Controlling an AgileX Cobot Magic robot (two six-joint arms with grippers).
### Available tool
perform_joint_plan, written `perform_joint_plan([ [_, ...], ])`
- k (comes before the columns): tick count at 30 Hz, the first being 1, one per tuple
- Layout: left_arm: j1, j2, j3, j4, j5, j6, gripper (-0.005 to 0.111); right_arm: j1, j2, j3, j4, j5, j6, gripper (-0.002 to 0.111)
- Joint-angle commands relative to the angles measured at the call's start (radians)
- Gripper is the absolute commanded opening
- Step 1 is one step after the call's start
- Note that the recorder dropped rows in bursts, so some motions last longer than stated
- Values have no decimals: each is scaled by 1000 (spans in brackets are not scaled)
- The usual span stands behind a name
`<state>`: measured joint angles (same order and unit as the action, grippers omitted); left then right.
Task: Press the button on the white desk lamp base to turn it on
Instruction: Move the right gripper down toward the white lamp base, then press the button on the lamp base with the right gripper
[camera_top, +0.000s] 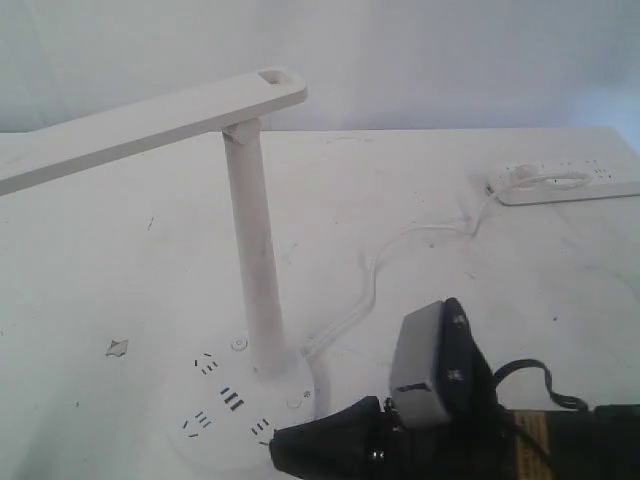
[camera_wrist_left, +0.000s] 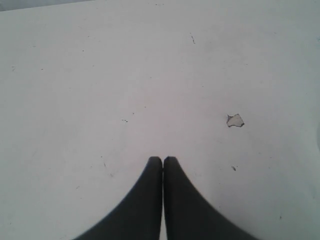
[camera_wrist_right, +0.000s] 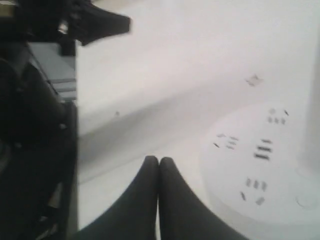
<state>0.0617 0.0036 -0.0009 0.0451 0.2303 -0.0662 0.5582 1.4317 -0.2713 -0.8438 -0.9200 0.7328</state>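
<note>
White plastic on a white counter (camera_top: 90, 270) is seen almost everywhere. Toward the left edge of the counter a small grey chip (camera_top: 118, 347) is marked on the surface. In the left wrist view the left gripper (camera_wrist_left: 162, 159) is held over bare counter near this chip, its jaws pressed together with nothing between them.

The lamp head (camera_top: 150, 125) is stretched out above the left half of the counter. It is carried by an upright post (camera_top: 252, 240) that is set on the white desk lamp base (camera_top: 228, 428), a flat disc with dark socket slots. The disc is placed close to the counter edge nearest the exterior camera. The button (camera_top: 293, 403) is found on the right part of the disc, just beside the foot of the post, as a faint ring with a tiny mark next to it.

The right gripper (camera_top: 278, 447) is seen at the disc's near right rim, jaws shut together and empty. Its tip is kept apart from the button, and contact with the rim cannot be told.

A cable (camera_top: 375, 270) is run from the disc to a power strip (camera_top: 570, 185) at the far right corner.
</note>
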Motion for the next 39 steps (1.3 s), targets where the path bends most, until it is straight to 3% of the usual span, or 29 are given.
perform_joint_plan([
  [1,-4,-4,1,-6,2,2,0,57,103,-26,240,86,-104,0],
  [17,-4,-4,1,-6,2,2,0,86,373,-193,585,196,-101,0],
  [28,-4,-4,1,-6,2,2,0,90,391,-231,566,225,-20,0],
  [34,-4,-4,1,-6,2,2,0,90,391,-231,416,235,61,0],
  [39,-4,-4,1,-6,2,2,0,90,391,-231,405,220,79,0],
])
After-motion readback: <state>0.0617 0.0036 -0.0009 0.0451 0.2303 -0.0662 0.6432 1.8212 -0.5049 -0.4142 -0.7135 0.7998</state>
